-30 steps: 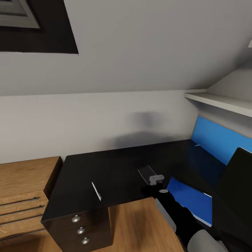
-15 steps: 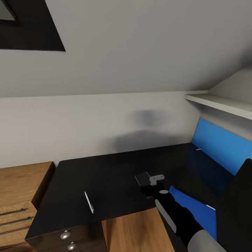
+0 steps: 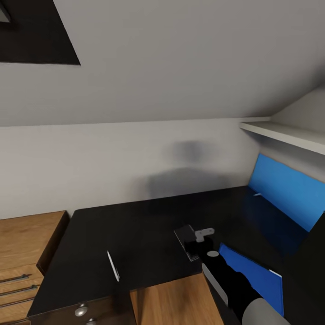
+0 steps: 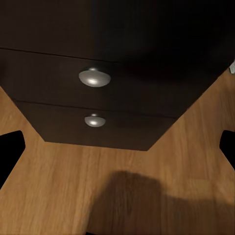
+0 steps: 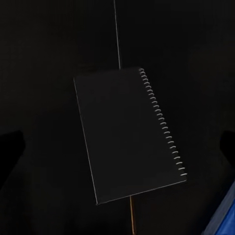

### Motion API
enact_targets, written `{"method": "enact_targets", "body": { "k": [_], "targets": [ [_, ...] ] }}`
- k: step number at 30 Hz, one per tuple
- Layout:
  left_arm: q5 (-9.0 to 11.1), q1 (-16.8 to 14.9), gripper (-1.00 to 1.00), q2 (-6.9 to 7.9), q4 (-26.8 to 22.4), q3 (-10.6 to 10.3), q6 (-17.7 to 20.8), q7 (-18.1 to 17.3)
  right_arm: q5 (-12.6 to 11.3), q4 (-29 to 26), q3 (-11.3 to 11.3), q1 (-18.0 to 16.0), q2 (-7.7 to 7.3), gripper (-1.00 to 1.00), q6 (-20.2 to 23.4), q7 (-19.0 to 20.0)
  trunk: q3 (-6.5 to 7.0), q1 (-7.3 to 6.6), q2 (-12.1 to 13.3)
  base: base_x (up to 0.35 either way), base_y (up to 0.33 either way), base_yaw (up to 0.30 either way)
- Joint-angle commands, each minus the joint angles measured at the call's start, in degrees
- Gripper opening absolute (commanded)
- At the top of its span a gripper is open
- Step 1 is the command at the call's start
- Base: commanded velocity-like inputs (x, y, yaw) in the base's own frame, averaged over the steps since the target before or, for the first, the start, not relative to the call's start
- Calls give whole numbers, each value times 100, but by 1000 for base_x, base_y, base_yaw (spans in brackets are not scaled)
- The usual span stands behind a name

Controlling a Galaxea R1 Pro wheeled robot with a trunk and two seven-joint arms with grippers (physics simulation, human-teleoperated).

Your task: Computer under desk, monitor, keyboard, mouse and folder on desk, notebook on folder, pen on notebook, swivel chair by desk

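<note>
The black desk (image 3: 135, 230) spans the head view. On it lie the slim pale pen (image 3: 113, 266) near its front edge, the small dark spiral-bound notebook (image 3: 184, 237) and, right of that, the bright blue folder (image 3: 253, 273). My right gripper (image 3: 195, 246) hovers just over the notebook's middle. In the right wrist view it (image 5: 117, 149) is open, its dark fingertips (image 5: 11, 147) wide apart, with the notebook (image 5: 129, 134) flat below and a folder corner (image 5: 226, 215) beside it. My left gripper (image 4: 117, 149) is open, low before the desk's drawer unit (image 4: 122, 88).
A light wooden dresser (image 3: 22, 243) stands left of the desk. A white shelf (image 3: 289, 135) juts out at the right over a blue panel (image 3: 284, 189). A tall black slab (image 3: 313, 271) fills the right edge. Wood floor (image 3: 167, 302) lies under the desk's inner corner.
The whole head view has shifted, so the desk and pen sit further left and lower: the camera moved. My right gripper has come from the notebook's near edge to over its middle.
</note>
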Motion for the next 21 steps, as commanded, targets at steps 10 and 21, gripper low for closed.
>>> {"method": "enact_targets", "body": {
  "k": [10, 21],
  "targets": [
    [65, -4, 100, 1, 2, -19, -9, -48, -56, 23, 34, -7, -11, 100, -117, -57, -11, 5, -10, 73, 0, 0],
    [71, -4, 100, 1, 2, -15, -9, -35, -58, 25, 51, -7, -55, 100, -438, -25, -11, 5, -10, 182, 0, 0]
  ]
}}
